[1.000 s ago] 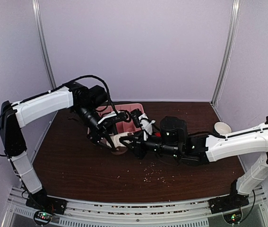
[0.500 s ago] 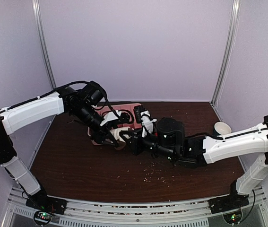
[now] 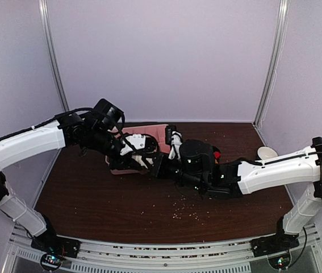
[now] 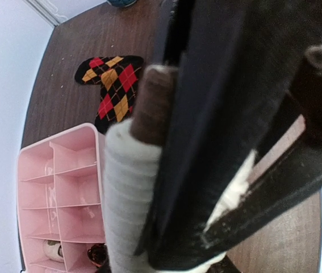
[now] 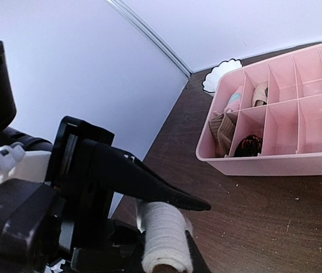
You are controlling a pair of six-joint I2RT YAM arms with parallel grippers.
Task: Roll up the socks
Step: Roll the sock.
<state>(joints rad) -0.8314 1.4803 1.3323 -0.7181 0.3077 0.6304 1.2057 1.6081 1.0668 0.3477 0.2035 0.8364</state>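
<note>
Shifted left hand point(image 3: 143, 161), cream sock point(image 4: 128, 193) within.

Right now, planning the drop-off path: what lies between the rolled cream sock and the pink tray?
Only crumb-flecked bare table between cream sock and pink tray; right wrist view shows it.

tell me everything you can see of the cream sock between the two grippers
The cream sock is soft ribbed knit, wound into a tight cylinder with a brown patch at one end. The left gripper clamps it, and cream fabric shows between that gripper's dark fingers. The right gripper has a finger just above the roll; whether it grips the sock cannot be told. The pink tray lies beyond it.
</note>
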